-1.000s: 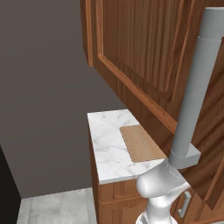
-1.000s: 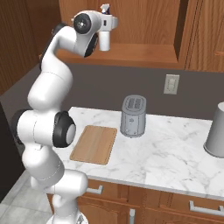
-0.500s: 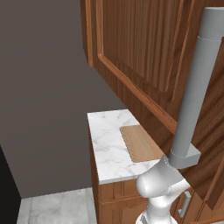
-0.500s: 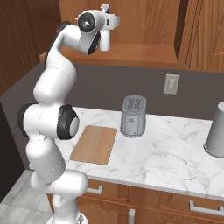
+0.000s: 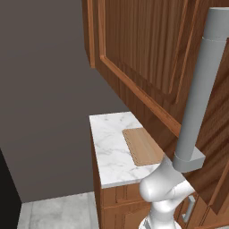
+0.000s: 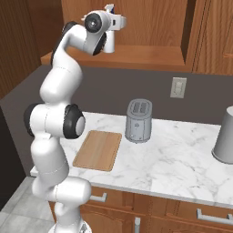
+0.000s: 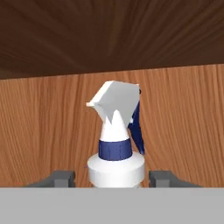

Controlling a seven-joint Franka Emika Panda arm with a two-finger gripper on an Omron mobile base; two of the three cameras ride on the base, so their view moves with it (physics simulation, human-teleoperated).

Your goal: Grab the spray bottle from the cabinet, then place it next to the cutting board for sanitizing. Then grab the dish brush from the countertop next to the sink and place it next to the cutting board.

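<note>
The arm stands tall, its upper links bent forward so the hand reaches out level at the top. The gripper [image 7: 115, 178] points straight ahead, its two dark fingertips [image 7: 61, 178] spread apart at either side; whether they touch anything between them is hard to tell.
</note>
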